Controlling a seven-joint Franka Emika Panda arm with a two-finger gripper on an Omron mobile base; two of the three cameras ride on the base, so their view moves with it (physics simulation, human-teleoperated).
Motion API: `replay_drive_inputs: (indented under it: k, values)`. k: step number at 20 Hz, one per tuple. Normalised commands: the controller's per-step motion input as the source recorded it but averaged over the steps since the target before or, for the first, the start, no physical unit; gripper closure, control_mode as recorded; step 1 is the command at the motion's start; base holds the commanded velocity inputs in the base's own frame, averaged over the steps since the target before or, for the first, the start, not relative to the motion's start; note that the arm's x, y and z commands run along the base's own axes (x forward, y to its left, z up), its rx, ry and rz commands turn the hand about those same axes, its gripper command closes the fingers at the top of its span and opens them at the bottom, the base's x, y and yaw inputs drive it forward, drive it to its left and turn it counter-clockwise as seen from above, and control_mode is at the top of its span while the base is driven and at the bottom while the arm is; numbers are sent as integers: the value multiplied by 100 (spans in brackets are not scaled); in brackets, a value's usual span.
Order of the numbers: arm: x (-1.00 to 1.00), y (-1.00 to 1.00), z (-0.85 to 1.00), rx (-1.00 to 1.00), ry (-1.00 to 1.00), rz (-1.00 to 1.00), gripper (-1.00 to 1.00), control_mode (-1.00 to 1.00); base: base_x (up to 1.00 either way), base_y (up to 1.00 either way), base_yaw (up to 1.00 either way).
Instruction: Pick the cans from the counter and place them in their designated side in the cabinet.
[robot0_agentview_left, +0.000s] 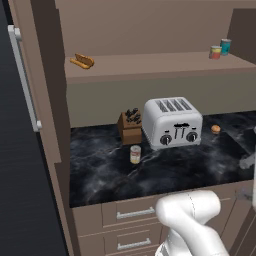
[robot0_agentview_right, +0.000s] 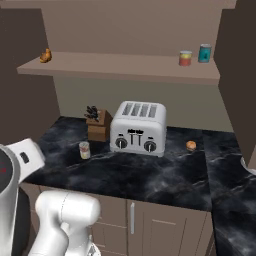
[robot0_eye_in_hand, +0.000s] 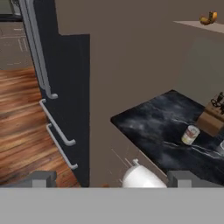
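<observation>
Hand view shows the gripper (robot0_eye_in_hand: 111, 179) low in the picture, with its two dark fingers (robot0_eye_in_hand: 38, 179) set far apart and nothing between them. Past the fingers and off to the right side lies the black counter (robot0_eye_in_hand: 153, 127). On it stands the yellow can (robot0_eye_in_hand: 190, 134) with its red band, upright, well away from the fingers. Just beyond the can sits a brown knife block (robot0_eye_in_hand: 212, 118). Far up at the top right, a bit of brown bread (robot0_eye_in_hand: 208, 18) lies on the shelf (robot0_eye_in_hand: 197, 25). To the left of the fingers stand dark doors with grey handles (robot0_eye_in_hand: 57, 127), and a wooden floor (robot0_eye_in_hand: 17, 122) beyond them.

In the left base view, the yellow can (robot0_agentview_left: 135, 154) stands on the counter (robot0_agentview_left: 165, 170) in front of the knife block (robot0_agentview_left: 130, 127). A silver toaster (robot0_agentview_left: 173, 122) is beside the block. A small orange thing (robot0_agentview_left: 215, 129), too small to tell what it is, lies right of the toaster. Up in the cabinet, the red can (robot0_agentview_left: 215, 52) stands on the right end of the shelf (robot0_agentview_left: 150, 67), just beside a blue can (robot0_agentview_left: 225, 46). The bread (robot0_agentview_left: 82, 61) lies at the left end.
</observation>
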Motion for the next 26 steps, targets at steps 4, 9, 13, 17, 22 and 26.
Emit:
replay_drive_inputs:
  k: [4,9,13,17,22,26]
  values:
    - [2,6,0,-2,12,0,-100,-100,0,0,0]
    - [2,10,4,0,7,-12,-100,-100,0,0,0]
    - [13,7,1,0,10,-23,-100,-100,0,0,0]
    - [20,5,0,0,11,-28,-100,-100,0,0,0]
    - [17,0,7,0,14,-14,-100,-100,0,0,0]
    - [10,0,1,1,9,0,-100,-100,0,0,0]
